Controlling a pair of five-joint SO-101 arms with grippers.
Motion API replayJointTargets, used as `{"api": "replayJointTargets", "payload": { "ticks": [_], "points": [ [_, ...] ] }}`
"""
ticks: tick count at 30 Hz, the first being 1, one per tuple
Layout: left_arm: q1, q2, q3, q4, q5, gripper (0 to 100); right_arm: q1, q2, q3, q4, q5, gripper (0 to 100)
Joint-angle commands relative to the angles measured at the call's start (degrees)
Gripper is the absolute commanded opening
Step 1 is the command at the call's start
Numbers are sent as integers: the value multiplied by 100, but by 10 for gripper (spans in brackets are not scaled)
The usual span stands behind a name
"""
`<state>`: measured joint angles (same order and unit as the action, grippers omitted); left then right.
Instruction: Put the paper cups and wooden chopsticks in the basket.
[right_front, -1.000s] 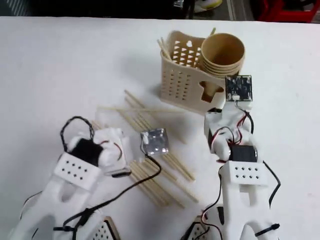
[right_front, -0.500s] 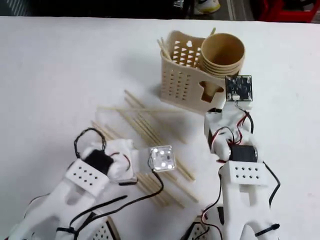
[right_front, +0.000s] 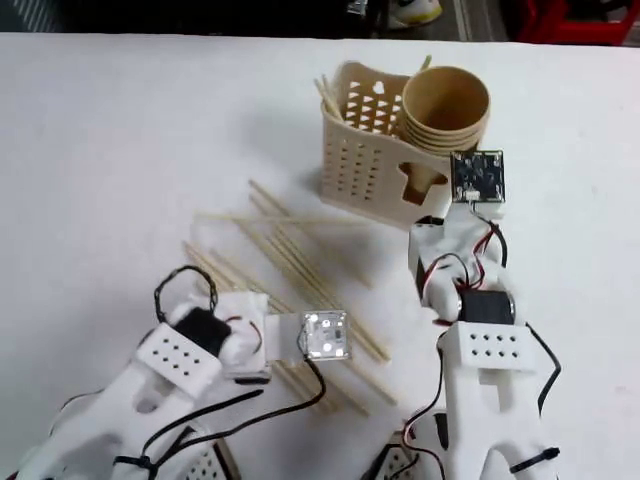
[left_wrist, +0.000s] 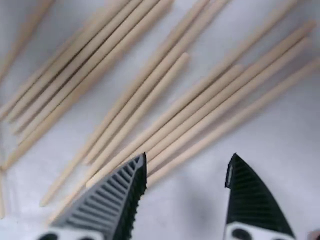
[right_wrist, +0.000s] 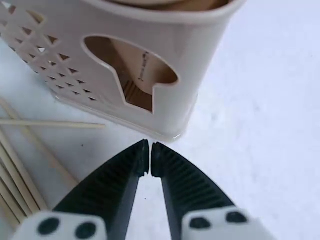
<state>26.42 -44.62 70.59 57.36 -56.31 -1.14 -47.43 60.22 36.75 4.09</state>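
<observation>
Several wooden chopsticks (right_front: 290, 262) lie scattered on the white table, and up close the chopsticks (left_wrist: 165, 100) run diagonally under my left gripper (left_wrist: 186, 167). That gripper is open, its black fingers (left_wrist: 125, 187) hovering just above the sticks with nothing held. The beige perforated basket (right_front: 365, 170) stands at the back, with stacked paper cups (right_front: 446, 105) and a few chopsticks inside. My right gripper (right_wrist: 150, 152) is shut and empty, just in front of the basket (right_wrist: 125, 60), whose handle cut-out shows a cup.
The left arm (right_front: 190, 350) sits over the near end of the chopstick pile; the right arm (right_front: 480, 330) stands right of it, below the basket. Open white table lies to the left and far right.
My left arm has moved right and slightly nearer, bringing its wrist over the near end of the chopstick pile. The right arm has stayed still.
</observation>
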Motion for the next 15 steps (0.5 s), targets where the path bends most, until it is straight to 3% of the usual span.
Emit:
{"api": "replayJointTargets", "payload": {
  "ticks": [1,15],
  "points": [
    [48,13,-26,-229,-44,256,75,-154,-53,-101,-53,25],
    [57,2246,-1222,-422,281,249,75,-154,-53,-101,-53,25]
  ]
}}
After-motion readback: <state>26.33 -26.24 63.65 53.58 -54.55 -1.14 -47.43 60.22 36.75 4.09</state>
